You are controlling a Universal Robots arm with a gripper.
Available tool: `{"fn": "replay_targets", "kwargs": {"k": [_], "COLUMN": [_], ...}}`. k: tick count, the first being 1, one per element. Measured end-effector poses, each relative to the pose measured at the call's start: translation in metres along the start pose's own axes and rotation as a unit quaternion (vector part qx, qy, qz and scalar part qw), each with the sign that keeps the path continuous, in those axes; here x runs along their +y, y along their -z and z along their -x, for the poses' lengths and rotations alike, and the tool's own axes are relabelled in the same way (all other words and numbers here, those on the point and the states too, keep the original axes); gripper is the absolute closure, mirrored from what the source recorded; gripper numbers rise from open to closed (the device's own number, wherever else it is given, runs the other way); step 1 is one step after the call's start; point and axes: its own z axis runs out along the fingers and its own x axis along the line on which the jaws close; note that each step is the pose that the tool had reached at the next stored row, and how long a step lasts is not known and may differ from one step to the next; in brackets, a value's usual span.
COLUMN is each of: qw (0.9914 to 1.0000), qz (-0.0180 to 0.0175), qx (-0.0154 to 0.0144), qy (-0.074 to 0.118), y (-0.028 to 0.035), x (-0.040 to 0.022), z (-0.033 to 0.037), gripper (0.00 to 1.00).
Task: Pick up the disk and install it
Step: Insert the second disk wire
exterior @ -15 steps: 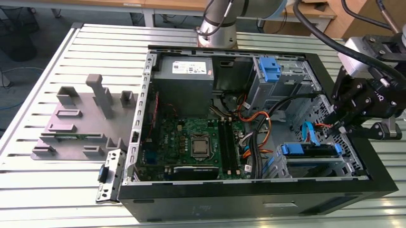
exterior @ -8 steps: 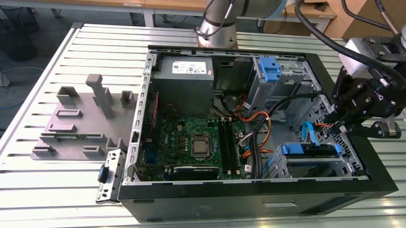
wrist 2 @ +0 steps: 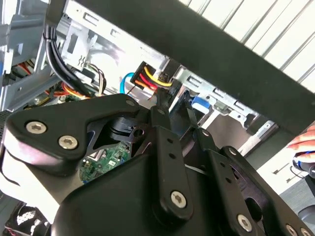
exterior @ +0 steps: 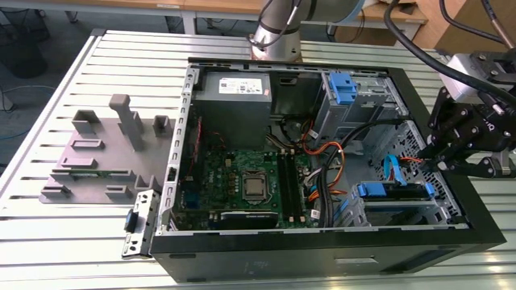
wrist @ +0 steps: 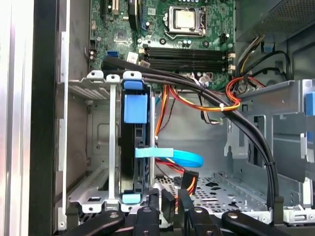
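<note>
The exterior view takes in the whole open computer case [exterior: 322, 241] lying on a slatted metal table [exterior: 64, 229], with the gripper [exterior: 460, 164] hanging over the case's right edge, beside the drive cages. The disk [exterior: 391, 192] sits slotted in the near right cage, its blue rails showing. A second blue bracket [exterior: 342, 89] stands in the far cage, next to one grey power supply [exterior: 234, 86]. One grey fixture block [exterior: 105, 154] rests on the table, left of the case.

The first wrist view looks straight down into the cage: the disk [wrist: 135, 142] stands on edge in its slot, the fingertips [wrist: 153, 204] close together just beside its end, holding a black cable plug. One light blue cable [wrist: 179, 157] curls beside it, and one black cable bundle [wrist: 197, 88] crosses above.

The second wrist view shows the gripper's black linkage [wrist 2: 162, 162] from behind, with the cable plug [wrist 2: 152, 78] past it.
</note>
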Motion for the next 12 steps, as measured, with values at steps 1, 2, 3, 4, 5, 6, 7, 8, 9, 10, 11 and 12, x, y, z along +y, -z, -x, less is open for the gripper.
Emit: {"fn": "replay_targets", "kwargs": {"k": [1, 2, 3, 4, 5, 6, 7, 8, 9, 10, 11, 12], "qw": [1.0, 1.0, 1.0, 1.0, 1.0, 1.0, 1.0, 1.0, 1.0, 1.0, 1.0, 1.0], "qz": [0.0, 0.0, 0.0, 0.0, 0.0, 0.0, 0.0, 0.0, 0.0, 0.0, 0.0, 0.0], "qx": [0.0001, 0.0, 0.0001, 0.0, 0.0, 0.0, 0.0001, 0.0001, 0.0001, 0.0, 0.0, -0.0001], "qy": [0.0, 0.0, 0.0, 0.0, 0.0, 0.0, 0.0, 0.0, 0.0, 0.0, 0.0, 0.0], "y": [-0.0007, -0.0015, -0.0024, -0.0033, -0.0043, -0.005, -0.0051, -0.0051, -0.0051, -0.0052, -0.0054, -0.0065], "x": [-0.0013, -0.0026, -0.004, -0.0053, -0.0065, -0.0077, -0.0086, -0.009, -0.009, -0.009, -0.009, -0.0091], "z": [-0.0001, -0.0001, -0.0002, -0.0002, -0.0003, -0.0004, -0.0004, -0.0004, -0.0004, -0.0004, -0.0004, -0.0005], "gripper": [0.7, 0.7, 0.7, 0.7, 0.7, 0.7, 0.7, 0.7, 0.7, 0.7, 0.7, 0.7]}}
